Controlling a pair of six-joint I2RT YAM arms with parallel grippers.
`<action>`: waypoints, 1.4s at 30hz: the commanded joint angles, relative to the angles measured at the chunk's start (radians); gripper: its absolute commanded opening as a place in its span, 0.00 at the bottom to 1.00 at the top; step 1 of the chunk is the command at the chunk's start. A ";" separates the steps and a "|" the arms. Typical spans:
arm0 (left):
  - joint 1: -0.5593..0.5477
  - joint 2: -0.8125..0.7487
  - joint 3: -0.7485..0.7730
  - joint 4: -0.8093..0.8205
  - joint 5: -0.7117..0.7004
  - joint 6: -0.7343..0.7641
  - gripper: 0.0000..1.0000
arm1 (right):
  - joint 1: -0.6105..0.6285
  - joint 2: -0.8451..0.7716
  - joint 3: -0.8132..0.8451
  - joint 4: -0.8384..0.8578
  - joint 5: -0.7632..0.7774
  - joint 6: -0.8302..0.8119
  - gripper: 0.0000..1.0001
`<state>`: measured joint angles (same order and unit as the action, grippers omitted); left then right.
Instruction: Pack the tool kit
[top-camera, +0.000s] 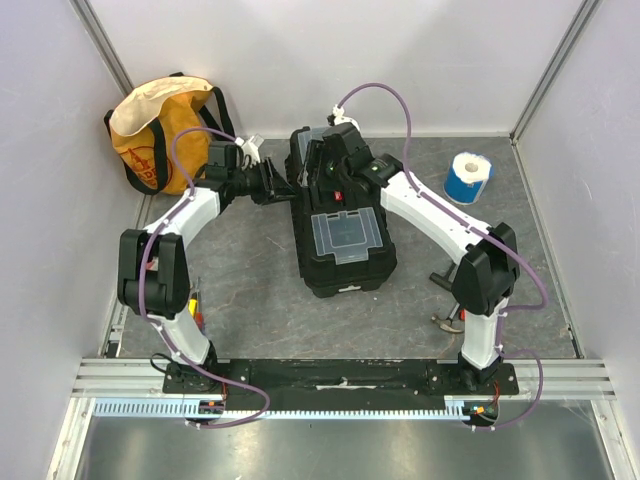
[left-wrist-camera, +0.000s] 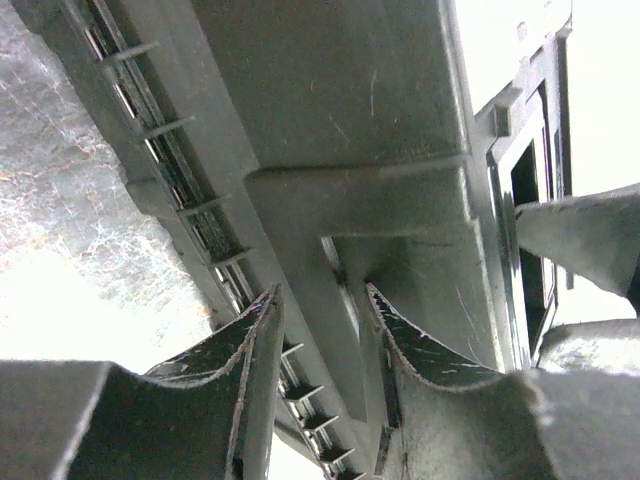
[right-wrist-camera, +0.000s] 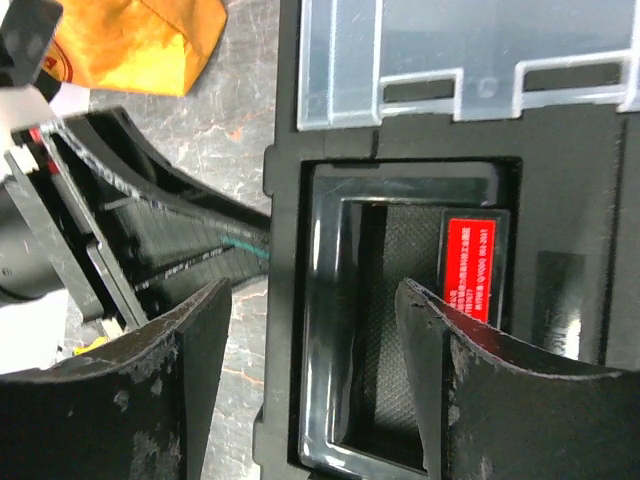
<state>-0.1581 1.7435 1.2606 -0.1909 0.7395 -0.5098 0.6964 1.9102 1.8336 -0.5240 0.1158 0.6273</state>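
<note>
The black tool kit (top-camera: 342, 235) lies in the middle of the table with a clear-lidded compartment (top-camera: 345, 235) facing up. My left gripper (top-camera: 280, 187) is at its left side. In the left wrist view it (left-wrist-camera: 322, 300) is open, with one finger on each side of a raised rib (left-wrist-camera: 310, 260) on the box wall. My right gripper (top-camera: 330, 170) hovers over the far top of the box. In the right wrist view it (right-wrist-camera: 310, 295) is open, straddling the handle bar (right-wrist-camera: 345, 330) next to the red label (right-wrist-camera: 470, 265). A clear lid (right-wrist-camera: 450, 50) shows above.
A yellow-orange bag (top-camera: 155, 135) stands at the back left and also shows in the right wrist view (right-wrist-camera: 140, 40). A blue and white roll (top-camera: 467, 178) is at the back right. A hammer (top-camera: 450, 318) lies by the right arm. Screwdrivers (top-camera: 197, 312) lie by the left arm.
</note>
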 joint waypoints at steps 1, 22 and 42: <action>-0.006 0.031 0.065 0.076 0.026 -0.059 0.42 | 0.003 0.021 0.039 -0.033 -0.046 -0.054 0.74; -0.087 0.197 0.425 -0.180 -0.231 -0.068 0.43 | -0.167 -0.042 -0.298 0.750 -0.758 0.303 0.71; -0.093 -0.064 0.352 0.051 -0.240 -0.130 0.59 | -0.267 -0.011 -0.525 1.437 -0.815 0.750 0.68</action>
<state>-0.2386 1.7203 1.6325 -0.2916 0.3809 -0.6071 0.4129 1.9148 1.3151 0.7006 -0.6353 1.3468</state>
